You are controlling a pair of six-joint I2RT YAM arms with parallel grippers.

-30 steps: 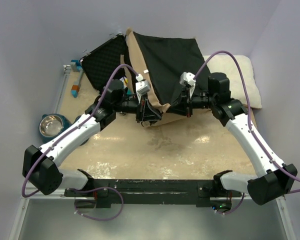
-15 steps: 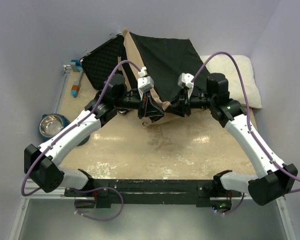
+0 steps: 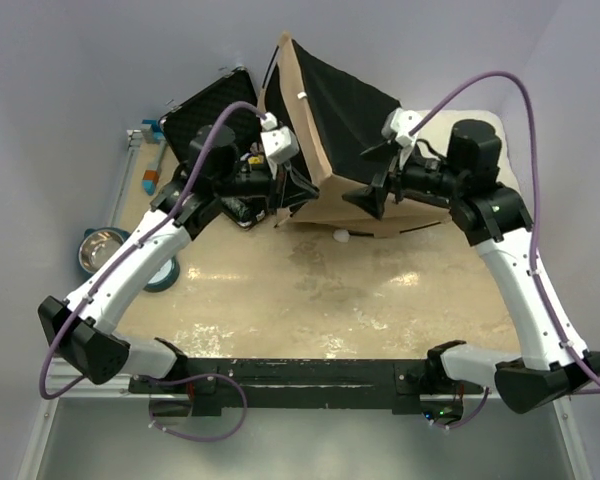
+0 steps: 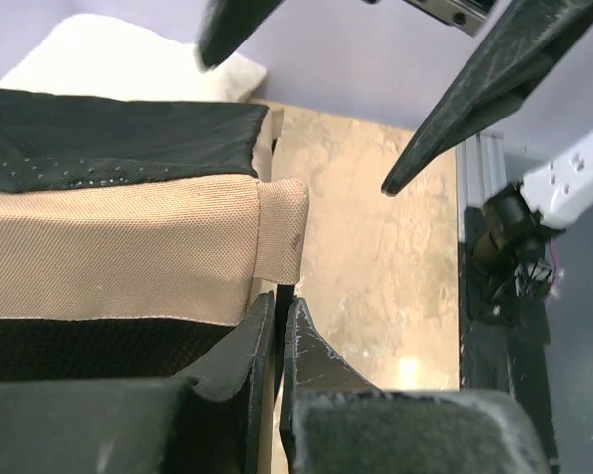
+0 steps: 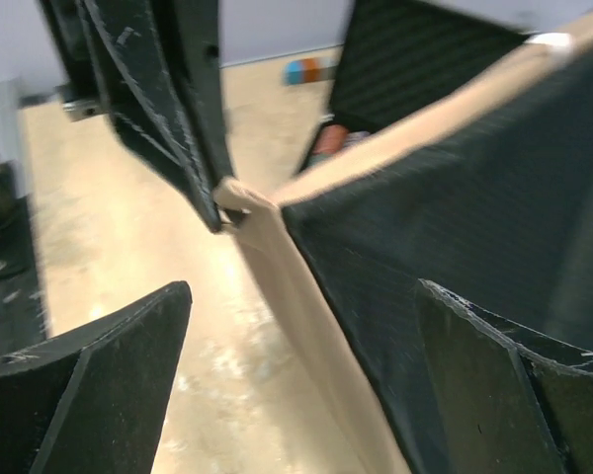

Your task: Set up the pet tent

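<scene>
One pet tent (image 3: 352,112), one black case (image 3: 205,115), one steel bowl (image 3: 102,250), one pillow (image 4: 109,54).

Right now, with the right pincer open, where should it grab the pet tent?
Probably the tan hem on the pet tent's edge, coming from the right: that thin folded strip lies between the open right pincer's fingers, while the left pincer pinches one corner.

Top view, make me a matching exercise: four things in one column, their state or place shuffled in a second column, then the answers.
Things
1. left gripper
2. right gripper
3. bowl
4. case

States or places
A. black, lying open at the back left
B. open, fingers astride an edge of the tent
C. shut on the tent's corner
D. shiny metal, at the left edge

Pairs: 1-C, 2-B, 3-D, 4-A
</scene>
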